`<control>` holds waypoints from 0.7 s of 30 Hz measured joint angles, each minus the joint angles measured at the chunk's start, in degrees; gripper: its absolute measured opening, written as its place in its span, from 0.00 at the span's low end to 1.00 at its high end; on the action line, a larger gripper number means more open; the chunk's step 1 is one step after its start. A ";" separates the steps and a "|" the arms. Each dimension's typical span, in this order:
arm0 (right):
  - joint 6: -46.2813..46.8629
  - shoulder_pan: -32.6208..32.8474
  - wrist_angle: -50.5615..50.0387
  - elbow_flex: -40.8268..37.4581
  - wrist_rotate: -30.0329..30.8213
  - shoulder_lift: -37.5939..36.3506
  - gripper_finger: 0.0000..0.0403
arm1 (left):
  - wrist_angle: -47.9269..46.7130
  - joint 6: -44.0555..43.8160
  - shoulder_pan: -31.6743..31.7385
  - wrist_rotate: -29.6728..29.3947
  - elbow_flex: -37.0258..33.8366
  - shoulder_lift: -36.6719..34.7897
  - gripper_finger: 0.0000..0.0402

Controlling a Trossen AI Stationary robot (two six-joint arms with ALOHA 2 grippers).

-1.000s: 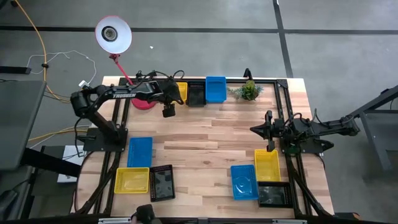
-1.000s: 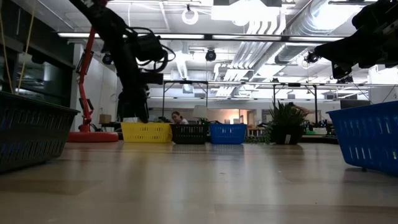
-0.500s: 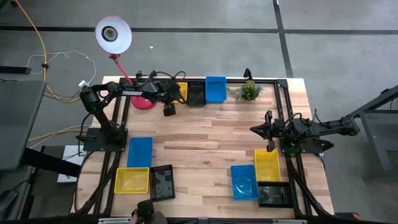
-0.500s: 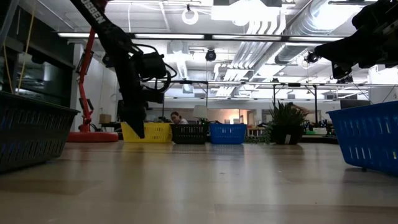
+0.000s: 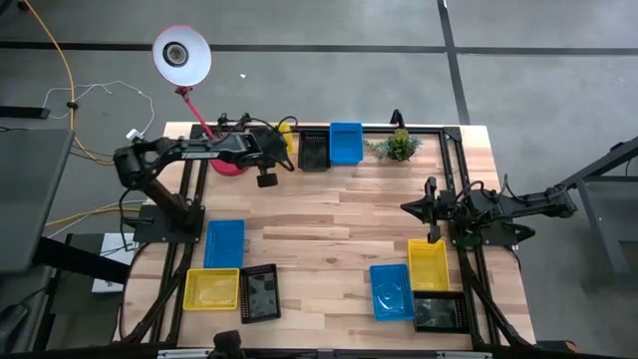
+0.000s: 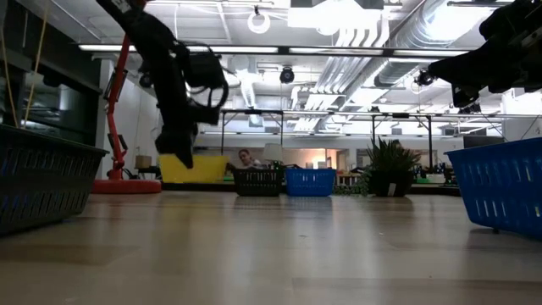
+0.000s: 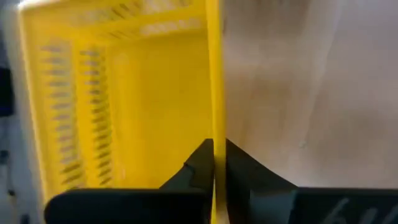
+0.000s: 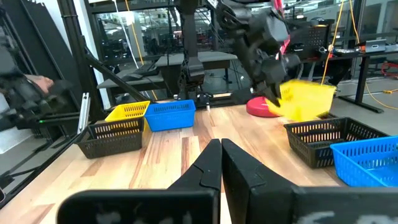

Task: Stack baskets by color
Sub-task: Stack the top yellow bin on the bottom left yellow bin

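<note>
My left gripper [image 7: 217,149] is shut on a yellow basket [image 7: 124,93] at the table's far left; the basket [image 8: 305,99] is tilted above the table. Beside it a black basket [image 5: 314,152] and a blue basket [image 5: 346,142] rest on their bases in the far row. Blue [image 5: 223,242], yellow [image 5: 211,288] and black [image 5: 259,292] baskets lie near left. Blue [image 5: 391,290], yellow [image 5: 428,264] and black [image 5: 437,312] baskets lie near right. My right gripper [image 8: 219,149] waits shut at the right side, holding nothing. My left gripper pinches the top rim of one wall [image 7: 214,118] of the yellow basket, one finger inside the basket and one outside. The fingers slant down from the table's left. The basket hangs tilted at the fingers, its base [image 6: 199,180] just above the table.
A pink lamp's base [image 5: 227,165] stands just left of my left gripper. A small green plant [image 5: 398,146] stands right of the far blue basket. The table's middle [image 5: 329,219] is bare wood. A dark frame rail runs along the far edge.
My left gripper went down onto the yellow basket's wall, shut on it and came up again, drawing back toward the table's left. The basket left its place beside the black one, came up off the table and tipped.
</note>
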 joint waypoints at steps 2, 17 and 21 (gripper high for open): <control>0.00 0.02 0.00 0.01 0.00 0.00 0.00 | -1.82 -0.65 -1.18 -0.97 0.02 -3.22 0.01; 0.00 0.02 -0.02 0.00 0.00 0.00 0.00 | -16.86 -3.16 -22.32 -4.32 0.02 -24.31 0.00; 0.00 0.01 -0.01 0.01 0.00 -0.01 0.00 | -22.28 -3.50 -33.70 -4.67 0.02 -24.34 0.00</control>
